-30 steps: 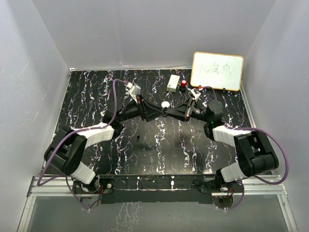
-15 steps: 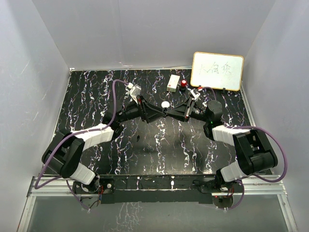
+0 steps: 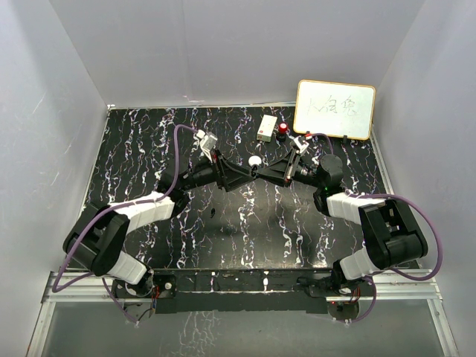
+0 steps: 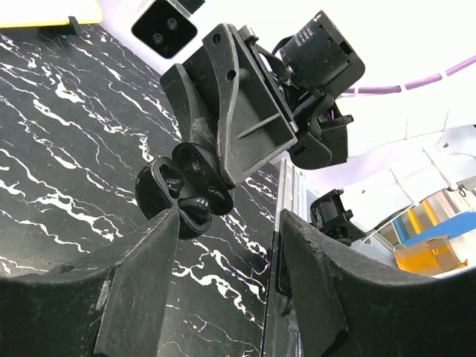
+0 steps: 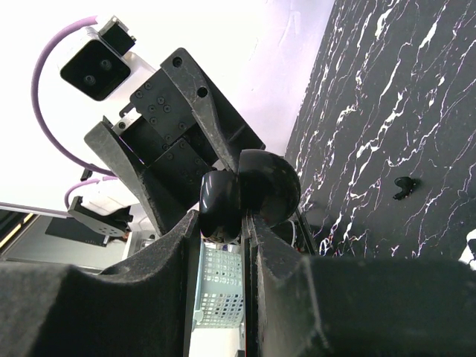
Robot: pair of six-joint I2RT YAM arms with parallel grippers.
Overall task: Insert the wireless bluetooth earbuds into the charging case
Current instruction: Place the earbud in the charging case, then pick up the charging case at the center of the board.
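Whiteboard (image 3: 335, 109), white box (image 3: 266, 127) block far right; left open.

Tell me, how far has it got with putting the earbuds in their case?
The charging case is open, held above the table by the right fingers. The left fingers stand open beside it. One earbud lies loose on the table, so it remains; whether the other is already inside, I cannot tell.

Open charging case (image 4: 184, 193) in right hand (image 4: 217, 169)

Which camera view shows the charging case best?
The left wrist view: the charging case faces it open, wells visible. The right wrist view shows only its rounded outside in the right pincer; the top view, almost nothing.
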